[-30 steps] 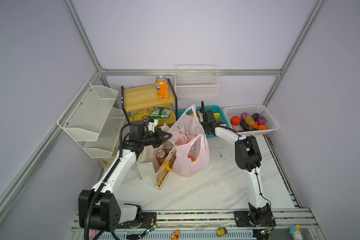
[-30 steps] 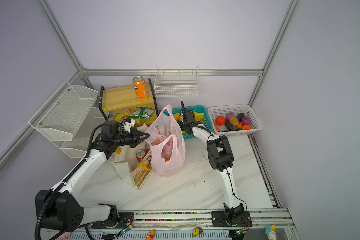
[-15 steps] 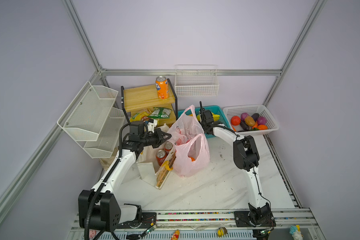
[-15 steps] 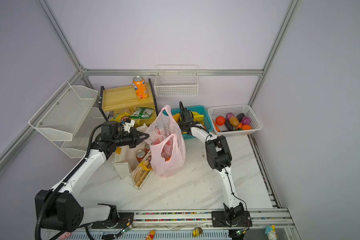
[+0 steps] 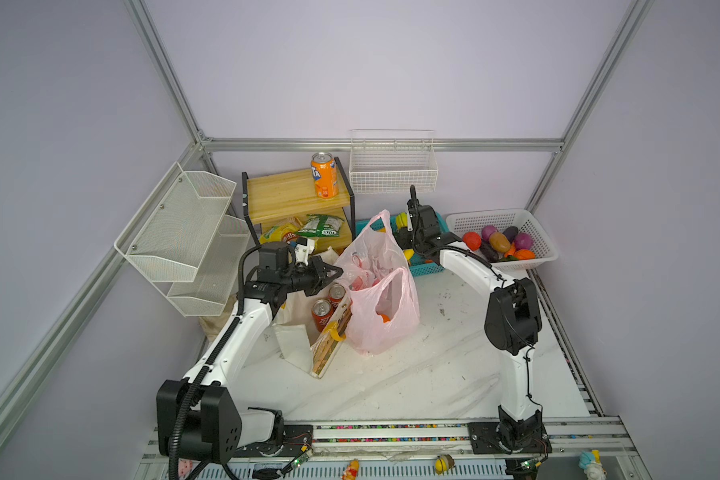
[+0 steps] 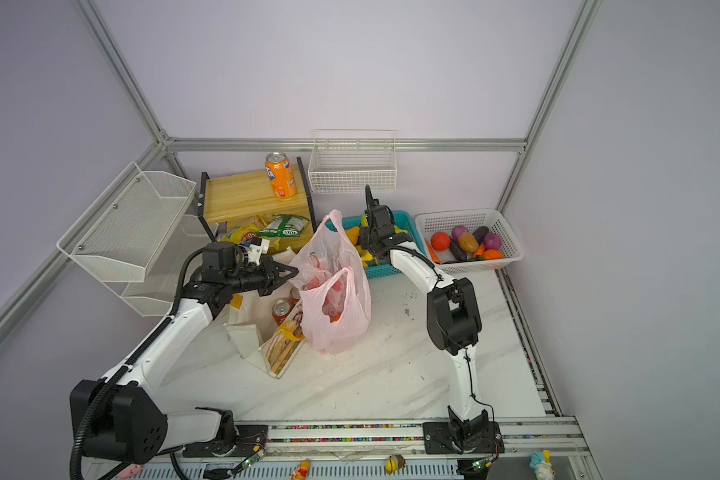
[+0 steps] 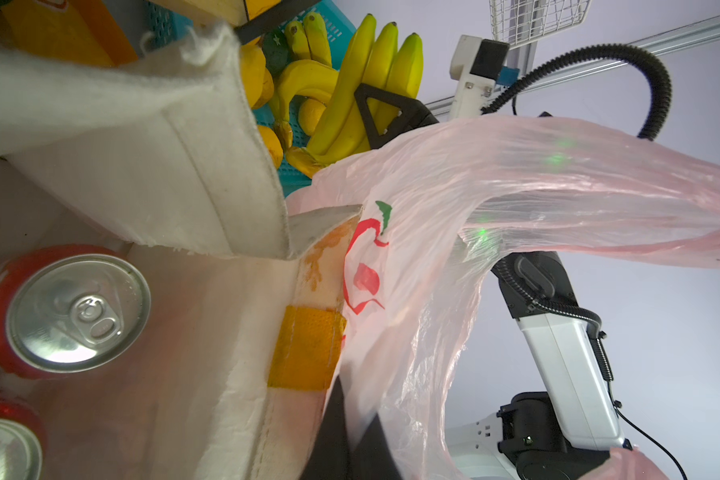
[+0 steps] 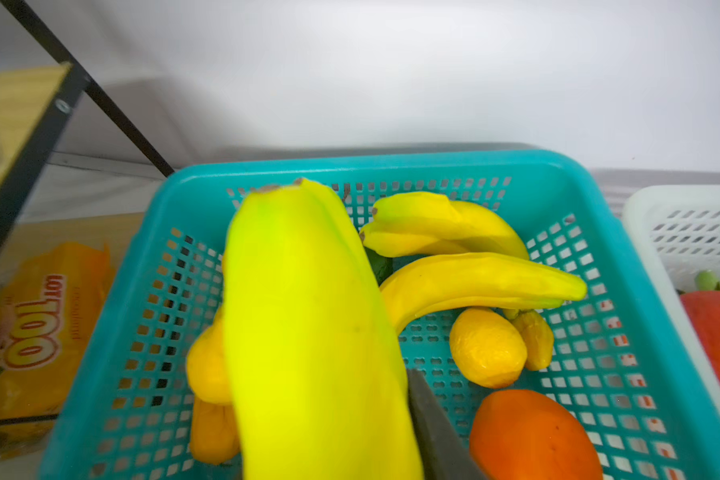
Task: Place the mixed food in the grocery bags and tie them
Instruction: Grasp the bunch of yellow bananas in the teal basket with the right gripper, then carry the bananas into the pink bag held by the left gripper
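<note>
Pink bag (image 5: 381, 299) pinched open; banana (image 8: 308, 324) gripped.
Top view: left gripper (image 5: 331, 272) nips bag rim, likely keeping the mouth wide for loading; cans (image 5: 321, 309) stand in tote (image 5: 296, 336); right gripper (image 6: 366, 248) in basket (image 6: 408, 216). Left wrist: bag between closed fingers (image 7: 337, 432). Right wrist: jaws clamp banana.

Both top views look steeply down from high above the near edge of the table (image 5: 433, 374) and face the back wall. They are far enough back to show both arm bases along the lower edge and the pink bag (image 5: 391, 332) near the centre. They share almost the whole scene, with a slight sideways shift. The left wrist view sits close against the white tote (image 7: 121, 124) and looks across at the teal basket (image 7: 165, 25). The right wrist view looks into that basket from close above the banana bunch (image 8: 308, 332).
</note>
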`<state>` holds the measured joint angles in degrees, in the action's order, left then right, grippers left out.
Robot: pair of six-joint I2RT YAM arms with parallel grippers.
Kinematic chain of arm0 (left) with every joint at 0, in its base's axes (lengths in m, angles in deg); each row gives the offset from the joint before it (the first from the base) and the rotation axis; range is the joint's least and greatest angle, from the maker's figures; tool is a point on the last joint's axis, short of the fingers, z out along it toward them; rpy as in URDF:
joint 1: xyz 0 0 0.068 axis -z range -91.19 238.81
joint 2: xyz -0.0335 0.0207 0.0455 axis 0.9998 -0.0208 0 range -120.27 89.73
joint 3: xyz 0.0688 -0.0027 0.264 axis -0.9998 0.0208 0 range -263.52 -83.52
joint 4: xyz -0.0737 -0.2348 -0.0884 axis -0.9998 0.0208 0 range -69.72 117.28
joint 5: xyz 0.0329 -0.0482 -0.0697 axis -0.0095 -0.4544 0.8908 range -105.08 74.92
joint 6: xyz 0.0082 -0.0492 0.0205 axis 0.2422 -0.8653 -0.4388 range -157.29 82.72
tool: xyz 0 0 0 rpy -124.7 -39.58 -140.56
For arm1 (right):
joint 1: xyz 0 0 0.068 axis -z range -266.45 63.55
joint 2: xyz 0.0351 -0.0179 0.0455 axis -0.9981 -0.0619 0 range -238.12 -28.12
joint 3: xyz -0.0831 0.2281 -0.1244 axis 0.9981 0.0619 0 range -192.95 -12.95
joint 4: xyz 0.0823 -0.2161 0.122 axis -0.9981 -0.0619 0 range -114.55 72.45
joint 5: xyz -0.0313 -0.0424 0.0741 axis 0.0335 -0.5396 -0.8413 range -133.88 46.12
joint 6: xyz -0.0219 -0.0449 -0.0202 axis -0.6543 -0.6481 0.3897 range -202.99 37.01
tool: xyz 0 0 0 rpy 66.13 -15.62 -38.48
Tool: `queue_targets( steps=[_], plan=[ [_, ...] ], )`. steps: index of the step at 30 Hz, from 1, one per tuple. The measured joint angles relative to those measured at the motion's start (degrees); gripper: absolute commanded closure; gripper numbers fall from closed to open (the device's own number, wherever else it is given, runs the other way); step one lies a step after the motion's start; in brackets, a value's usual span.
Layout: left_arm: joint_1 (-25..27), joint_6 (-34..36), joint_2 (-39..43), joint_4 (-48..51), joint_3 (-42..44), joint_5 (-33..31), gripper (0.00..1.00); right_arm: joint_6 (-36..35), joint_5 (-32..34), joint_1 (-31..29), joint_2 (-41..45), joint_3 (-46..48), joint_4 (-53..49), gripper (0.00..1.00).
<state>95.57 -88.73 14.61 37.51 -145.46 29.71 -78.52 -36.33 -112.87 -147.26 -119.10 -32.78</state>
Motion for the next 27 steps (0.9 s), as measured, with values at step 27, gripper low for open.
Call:
queue_targets(
  steps=[27],
  plan=[
    [0.11, -0.2, 0.39, -1.84, 0.0, 0.33, 1.0, 1.4, -4.94, -0.24, 55.49, 38.25, -0.55, 0.8]
  ],
)
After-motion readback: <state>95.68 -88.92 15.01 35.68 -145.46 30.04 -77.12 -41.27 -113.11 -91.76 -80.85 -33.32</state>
